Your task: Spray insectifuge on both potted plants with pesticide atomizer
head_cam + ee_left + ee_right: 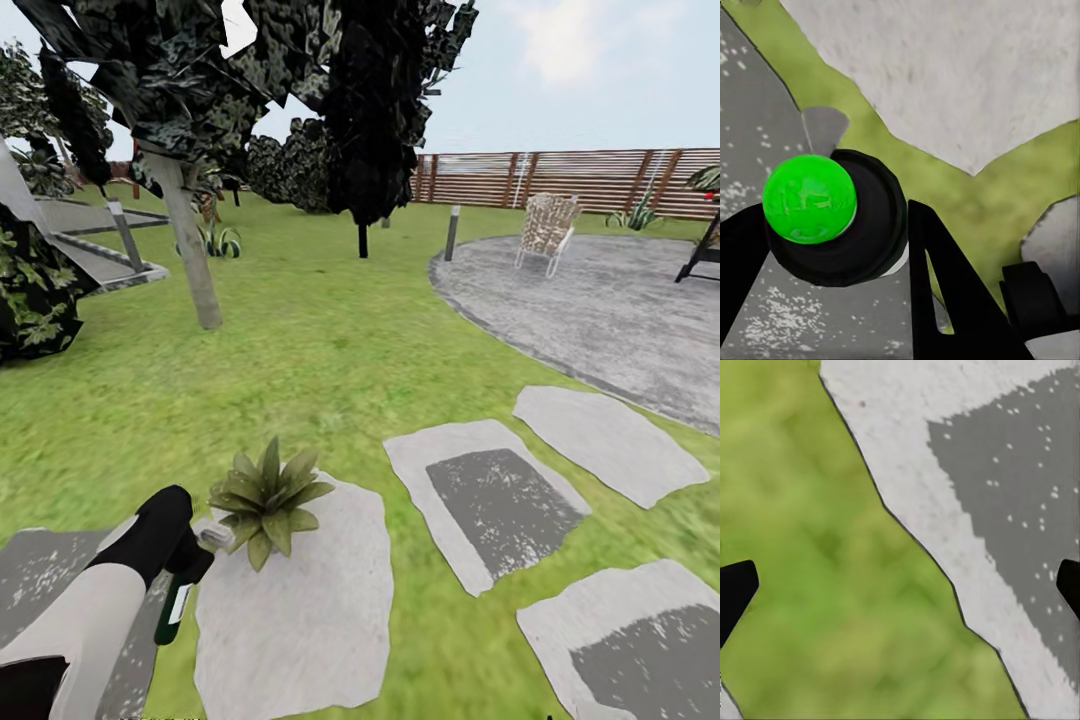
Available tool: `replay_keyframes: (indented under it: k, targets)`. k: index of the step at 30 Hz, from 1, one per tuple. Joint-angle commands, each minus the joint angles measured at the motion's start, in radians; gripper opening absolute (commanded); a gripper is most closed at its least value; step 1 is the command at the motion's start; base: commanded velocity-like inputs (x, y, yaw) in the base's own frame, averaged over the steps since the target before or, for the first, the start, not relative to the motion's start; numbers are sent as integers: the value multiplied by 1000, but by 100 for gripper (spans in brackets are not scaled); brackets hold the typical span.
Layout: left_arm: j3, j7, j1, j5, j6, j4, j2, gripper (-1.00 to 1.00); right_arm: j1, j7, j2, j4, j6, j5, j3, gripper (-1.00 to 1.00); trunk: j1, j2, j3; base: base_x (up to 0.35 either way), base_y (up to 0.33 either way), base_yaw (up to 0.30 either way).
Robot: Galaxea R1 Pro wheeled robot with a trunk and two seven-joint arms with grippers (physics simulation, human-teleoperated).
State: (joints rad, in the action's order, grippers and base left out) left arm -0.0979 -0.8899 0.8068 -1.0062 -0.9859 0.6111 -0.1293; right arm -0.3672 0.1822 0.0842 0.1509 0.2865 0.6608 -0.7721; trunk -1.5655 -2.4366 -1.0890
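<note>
L gripper [190, 560] fingers clamped on atomizer [178, 600], nozzle near potted plant [268, 497]. Aim across whole rosette, sweep slowly. R fingers [736, 592] spread wide, empty.

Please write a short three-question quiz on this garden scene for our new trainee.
1. True or false: the left hand holds the sprayer.
2. What does the potted plant stand on? A) grass B) a stone paver C) the round patio
3. Fill in: the right hand is ____.

Key: 1 true; 2 B; 3 open, its fingertips wide apart above grass and a paver.
</note>
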Motion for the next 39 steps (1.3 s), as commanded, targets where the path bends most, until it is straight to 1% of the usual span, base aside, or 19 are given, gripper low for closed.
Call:
replay_keyframes:
  k: [1, 3, 7, 9, 12, 17, 19, 20, 26, 32, 39]
  targets:
    - [-2, -10, -1, -11, -2, 1, 1, -100, -1, 3, 0, -2, 5, 11, -7, 100, 0, 0, -1, 68, -91, 200]
    - [0, -9, -19, -11, -1, 1, 3, -100, -1, 3, 0, -2, 5, 10, -8, 100, 0, 0, -1, 29, -39, 85]
    - [-2, -8, -33, -11, 0, 0, 0, -100, -1, 3, 0, -2, 5, 10, -9, 100, 0, 0, -1, 5, -6, 23]
    - [-2, -9, -53, -10, 0, 0, -9, -100, -1, 3, 0, -2, 5, 10, -9, 100, 0, 0, -1, 0, -1, 195]
    - [0, -10, -58, -7, 0, 0, -10, -100, -1, 3, 0, -2, 5, 11, -8, 100, 0, 0, -1, 33, 0, 253]
    - [1, -14, -60, -5, -2, -4, -8, -100, -1, 2, 3, -1, 5, 11, -9, 100, 0, 0, -1, 279, -1, 87]
    - [1, -14, -60, -5, -2, -21, -7, -100, -1, 2, 5, -1, 4, 11, -9, 100, 0, 0, -1, 327, -43, 11]
    - [1, -13, -60, -6, -1, -43, -4, -100, -1, 1, 6, -1, 3, 12, -9, 100, 0, 0, -1, 307, -108, 4]
    - [0, -10, -60, -11, 1, -106, 3, -100, 0, 1, 6, -1, 2, 11, -9, 100, 0, 0, -1, 278, -156, 1]
    - [0, -9, -60, -11, 1, -108, 2, -100, -1, 1, 5, -1, 2, 11, -7, 100, 0, 0, -1, 64, -246, 9]
    - [1, -9, -60, -11, 1, -101, 0, -100, -1, 2, 2, -2, 2, 11, -7, 100, 0, 0, -1, -23, -272, 238]
